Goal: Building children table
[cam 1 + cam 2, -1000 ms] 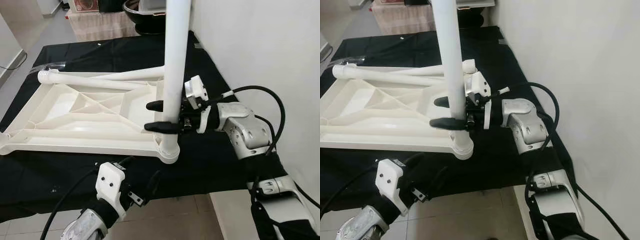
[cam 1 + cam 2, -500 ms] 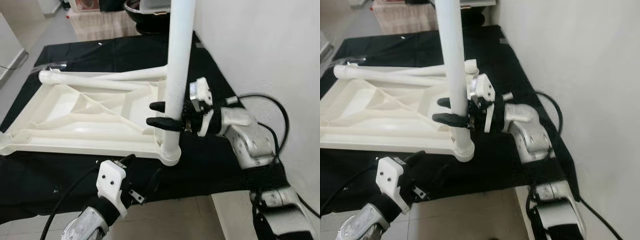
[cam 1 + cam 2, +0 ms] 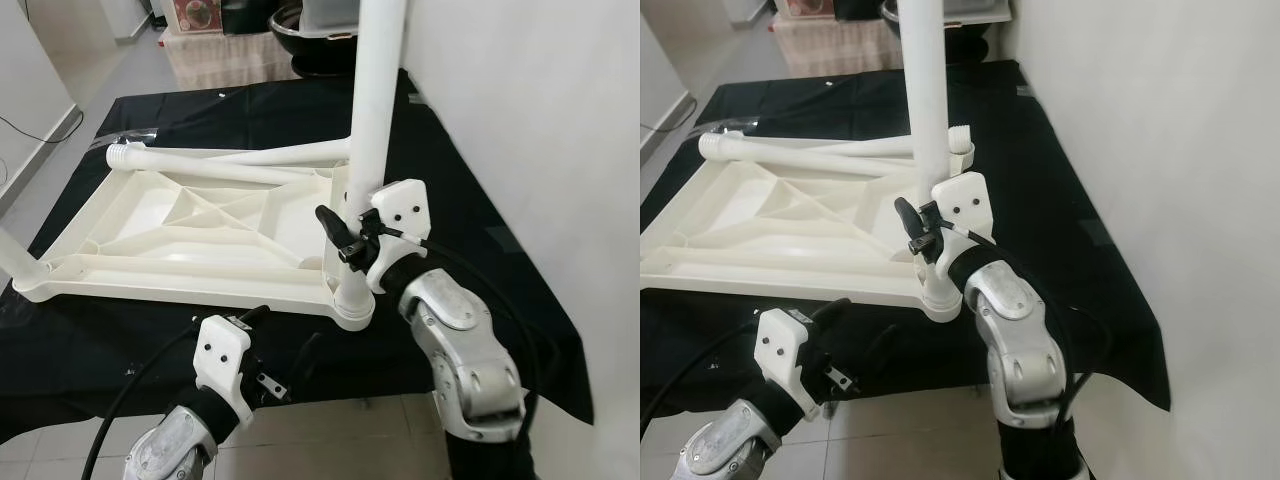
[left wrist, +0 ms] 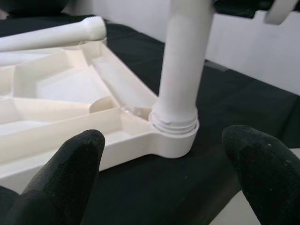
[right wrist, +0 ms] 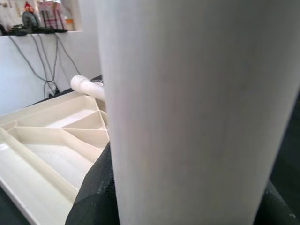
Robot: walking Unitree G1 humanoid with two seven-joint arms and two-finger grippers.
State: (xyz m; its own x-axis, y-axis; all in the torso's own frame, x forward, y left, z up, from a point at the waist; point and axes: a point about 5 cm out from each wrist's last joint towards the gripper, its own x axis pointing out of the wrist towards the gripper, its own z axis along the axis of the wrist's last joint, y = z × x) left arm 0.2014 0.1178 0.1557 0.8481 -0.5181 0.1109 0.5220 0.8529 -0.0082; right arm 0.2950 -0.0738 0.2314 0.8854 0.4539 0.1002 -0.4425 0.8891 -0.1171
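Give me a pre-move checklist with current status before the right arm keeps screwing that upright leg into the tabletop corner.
1. right gripper closed around the upright leg: ok.
2. Leg standing straight in the corner socket: ok.
3. Leg fully screwed home: not ok, threads show above the socket in the left wrist view.
4. left gripper open and off the parts, in front of the tabletop's near edge: ok.
5. tabletop lying flat, underside up, on the black cloth: ok.
6. spare legs lying away from the working corner: ok.
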